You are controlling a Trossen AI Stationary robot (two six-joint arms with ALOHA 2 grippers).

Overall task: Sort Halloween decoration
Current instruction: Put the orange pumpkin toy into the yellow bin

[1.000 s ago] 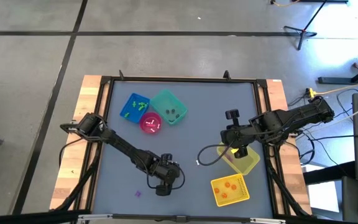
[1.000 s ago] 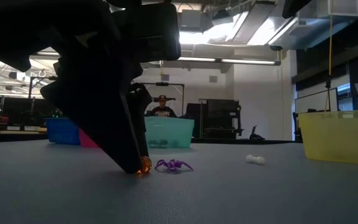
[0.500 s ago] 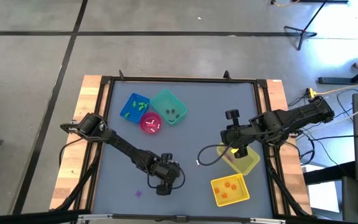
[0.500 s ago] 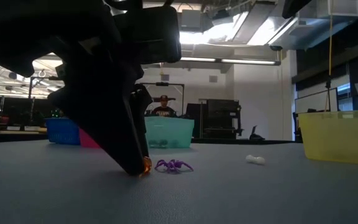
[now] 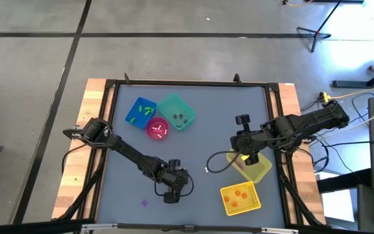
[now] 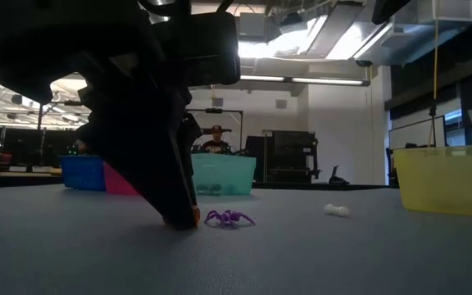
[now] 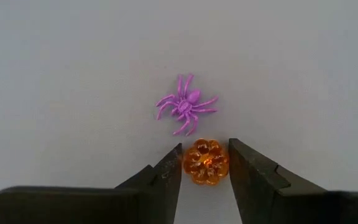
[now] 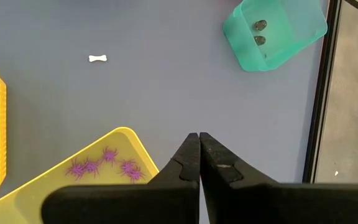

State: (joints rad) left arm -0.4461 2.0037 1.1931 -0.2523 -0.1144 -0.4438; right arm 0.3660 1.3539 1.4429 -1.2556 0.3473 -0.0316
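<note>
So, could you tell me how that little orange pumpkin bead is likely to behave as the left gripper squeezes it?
The orange pumpkin looks rounded and glossy, so it may slip or roll if the left gripper grips off-centre. It is tiny, so probably light and stiff. The purple spider lies close beside it, so a skid could nudge it.

The high view looks straight down on the whole worktop [image 5: 193, 123]; the low view looks level along it, sharing the purple spider [image 6: 228, 218] with the close left wrist view.
</note>
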